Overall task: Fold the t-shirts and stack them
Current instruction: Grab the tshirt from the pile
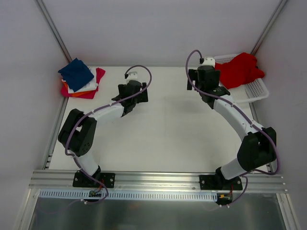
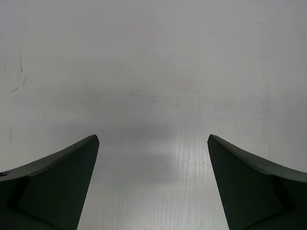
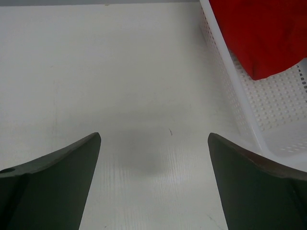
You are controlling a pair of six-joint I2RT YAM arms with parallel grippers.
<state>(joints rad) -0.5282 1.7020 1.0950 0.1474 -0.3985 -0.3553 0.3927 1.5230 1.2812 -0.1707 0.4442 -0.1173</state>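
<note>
A red t-shirt (image 1: 240,68) lies bunched in the white mesh basket (image 1: 255,91) at the back right; it also shows in the right wrist view (image 3: 261,33). A stack of folded shirts sits at the back left: navy blue (image 1: 76,73) on top, white (image 1: 88,86) under it, then orange (image 1: 65,88) and magenta (image 1: 99,75). My left gripper (image 1: 130,76) is open and empty above bare table (image 2: 153,120), right of the stack. My right gripper (image 1: 207,63) is open and empty, just left of the basket (image 3: 230,81).
White walls with metal rails close in the table on the left, back and right. An aluminium rail runs along the near edge by the arm bases. Bare table lies between the two arms.
</note>
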